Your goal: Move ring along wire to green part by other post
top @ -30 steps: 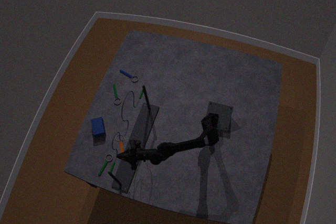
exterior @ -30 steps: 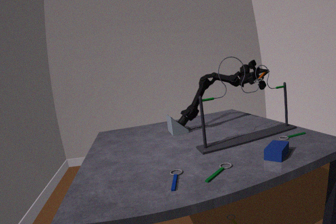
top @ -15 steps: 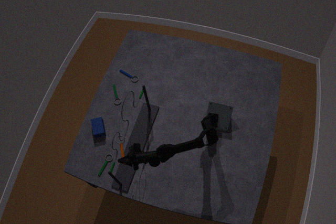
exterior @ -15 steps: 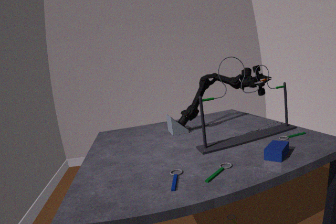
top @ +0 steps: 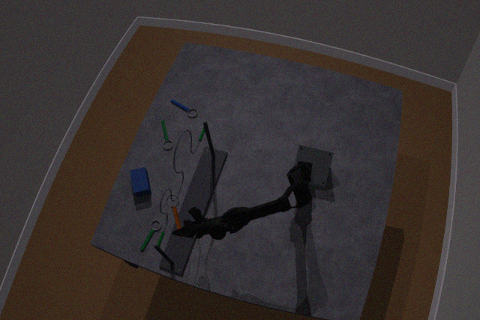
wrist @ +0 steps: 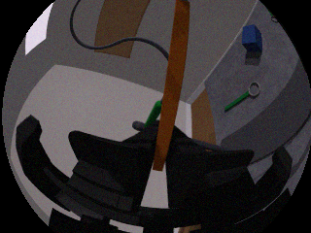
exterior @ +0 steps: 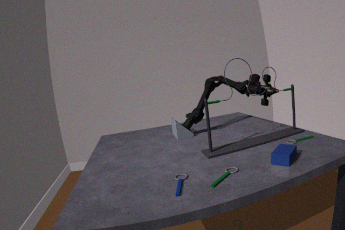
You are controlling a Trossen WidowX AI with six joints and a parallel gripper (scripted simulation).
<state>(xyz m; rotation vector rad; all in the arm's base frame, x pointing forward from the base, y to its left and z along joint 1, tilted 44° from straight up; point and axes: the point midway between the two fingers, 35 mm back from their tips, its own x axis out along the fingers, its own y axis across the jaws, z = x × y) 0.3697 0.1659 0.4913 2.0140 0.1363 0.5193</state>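
My gripper [top: 177,231] [exterior: 277,91] [wrist: 162,124] is shut on the orange handle [top: 176,216] [exterior: 273,89] [wrist: 175,73], high above the base. The pale ring [top: 177,198] at the handle's far end lies around or across the grey wire [top: 174,160] [exterior: 237,58] [wrist: 121,40] between two bends; whether they touch is too small to tell. The ring is out of the wrist view. One green part [top: 160,237] [exterior: 287,89] [wrist: 154,115] by its post [top: 164,255] [exterior: 293,107] is near my fingertips. The other green part [top: 202,133] [exterior: 213,102] is at the opposite post [exterior: 208,124].
The dark base plate [top: 196,188] [exterior: 250,144] carries both posts. A blue block [top: 139,180] [exterior: 283,154] [wrist: 251,39], a blue-handled ring tool [top: 180,106] [exterior: 178,187] and green-handled ring tools [top: 147,240] [exterior: 220,179] [wrist: 237,101] lie on the table.
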